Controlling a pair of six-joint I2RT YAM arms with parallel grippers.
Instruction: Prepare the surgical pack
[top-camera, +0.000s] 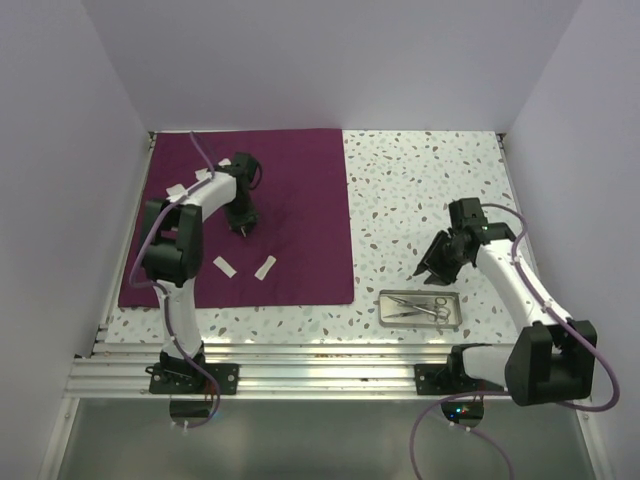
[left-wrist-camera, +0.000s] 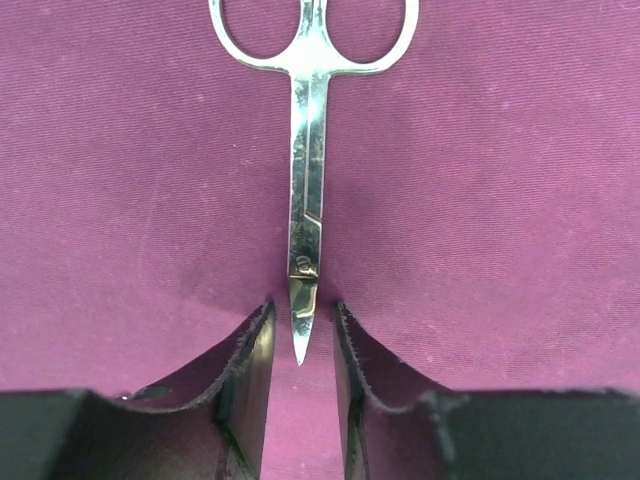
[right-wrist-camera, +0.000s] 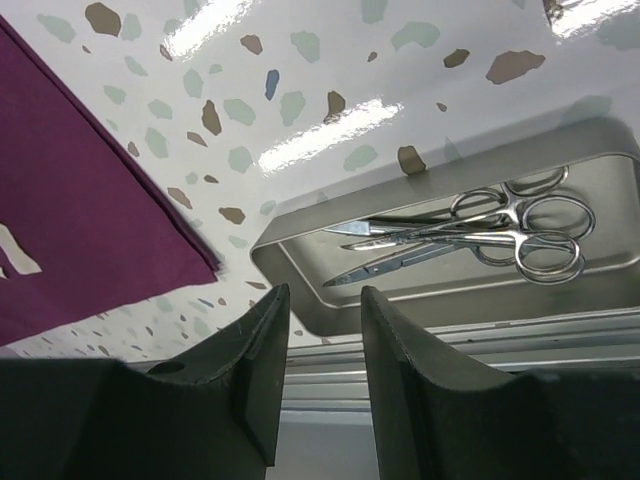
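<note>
One cloth (top-camera: 300, 200), one tray (top-camera: 384, 311), three scissor-like instruments (left-wrist-camera: 305, 200), five gauze pads (top-camera: 266, 266).

Left arm (top-camera: 205, 195) extended, jaws slightly parted (pointing down); right arm (top-camera: 500, 270) bent, jaws parted.

Bright light is glaring in white streaks off the bench (right-wrist-camera: 420, 60) and tray (right-wrist-camera: 300, 262) (right wrist view); shadows are falling soft.
</note>
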